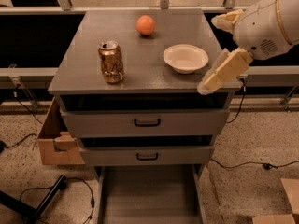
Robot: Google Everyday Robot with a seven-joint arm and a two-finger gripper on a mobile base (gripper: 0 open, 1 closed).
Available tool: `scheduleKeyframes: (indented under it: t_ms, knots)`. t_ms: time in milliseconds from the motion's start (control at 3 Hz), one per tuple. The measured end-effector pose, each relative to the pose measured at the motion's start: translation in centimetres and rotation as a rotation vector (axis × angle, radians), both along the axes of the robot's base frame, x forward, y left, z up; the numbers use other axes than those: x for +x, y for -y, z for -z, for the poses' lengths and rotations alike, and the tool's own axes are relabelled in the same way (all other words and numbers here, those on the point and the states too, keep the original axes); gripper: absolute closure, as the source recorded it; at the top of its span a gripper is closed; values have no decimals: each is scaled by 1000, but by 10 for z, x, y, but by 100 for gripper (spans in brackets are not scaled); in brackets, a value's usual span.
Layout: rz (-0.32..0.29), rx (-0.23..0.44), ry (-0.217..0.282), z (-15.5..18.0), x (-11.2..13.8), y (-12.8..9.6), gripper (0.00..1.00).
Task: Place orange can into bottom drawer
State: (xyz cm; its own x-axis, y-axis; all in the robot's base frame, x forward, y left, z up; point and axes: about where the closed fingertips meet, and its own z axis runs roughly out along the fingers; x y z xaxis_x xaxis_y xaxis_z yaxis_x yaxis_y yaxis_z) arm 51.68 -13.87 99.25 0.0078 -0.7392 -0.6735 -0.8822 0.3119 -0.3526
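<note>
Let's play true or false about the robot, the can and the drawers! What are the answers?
1. The orange can stands upright on the cabinet top. True.
2. The bottom drawer is shut. False: it is pulled open.
3. The gripper holds the can. False: it hangs by the cabinet's front corner nearest the bowl, apart from the can.
4. The white bowl sits between the can and the gripper. True.
5. The orange fruit lies in the bowl. False: it lies on the top, behind the bowl.
</note>
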Motion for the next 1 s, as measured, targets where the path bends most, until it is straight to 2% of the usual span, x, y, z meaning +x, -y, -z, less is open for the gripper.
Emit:
scheduleKeyframes:
  t_ms: [333,1000]
  knots:
    - [-36,9,10,9,10,-20,0]
    - [-122,128,39,25,55,-80,0]
